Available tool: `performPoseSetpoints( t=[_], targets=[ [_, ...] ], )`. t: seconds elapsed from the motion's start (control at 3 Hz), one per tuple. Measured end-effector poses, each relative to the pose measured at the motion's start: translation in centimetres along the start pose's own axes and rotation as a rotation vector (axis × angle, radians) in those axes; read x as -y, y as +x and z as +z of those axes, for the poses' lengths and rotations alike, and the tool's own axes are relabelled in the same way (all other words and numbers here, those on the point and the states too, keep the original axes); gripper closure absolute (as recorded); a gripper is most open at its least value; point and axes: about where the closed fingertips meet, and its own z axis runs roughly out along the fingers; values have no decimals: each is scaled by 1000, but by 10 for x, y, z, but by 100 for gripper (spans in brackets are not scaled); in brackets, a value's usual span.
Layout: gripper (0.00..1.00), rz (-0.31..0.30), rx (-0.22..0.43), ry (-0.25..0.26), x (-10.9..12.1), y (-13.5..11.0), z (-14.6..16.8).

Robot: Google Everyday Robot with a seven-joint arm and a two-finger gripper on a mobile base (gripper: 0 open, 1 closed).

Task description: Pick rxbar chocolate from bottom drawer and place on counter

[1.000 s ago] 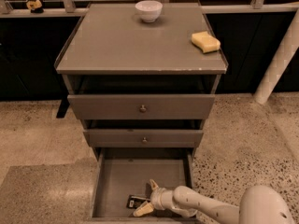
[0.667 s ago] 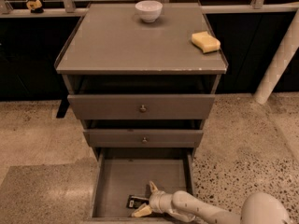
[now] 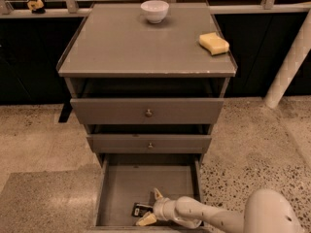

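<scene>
Compared with a second ago, the gripper [image 3: 148, 208] is sitting slightly further left inside the bottom drawer [image 3: 146, 178], while the rxbar chocolate [image 3: 139, 210] is lying in the same spot on the drawer floor near the front edge. The two fingers [image 3: 158, 194] are standing apart, one on either side of the bar; whether they are touching it is hard to judge, but they do not seem to be gripping it. One bar is showing. Three drawers are pulled out, and the two upper ones carry a knob [image 3: 148, 113] each. The counter [image 3: 136, 47] is bearing one white bowl [image 3: 154, 10] and one yellow sponge [image 3: 214, 43].
</scene>
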Motion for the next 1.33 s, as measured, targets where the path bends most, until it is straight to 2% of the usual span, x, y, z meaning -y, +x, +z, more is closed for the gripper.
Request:
performPoseSetpoints(
  t=[0.33,0.67,1.33],
  targets=[
    [0,-74,-109,-24,-12,-1,12],
    [0,-74,-109,-24,-13,-1,12],
    [0,-102,-186,-53,-39,13,42]
  ],
)
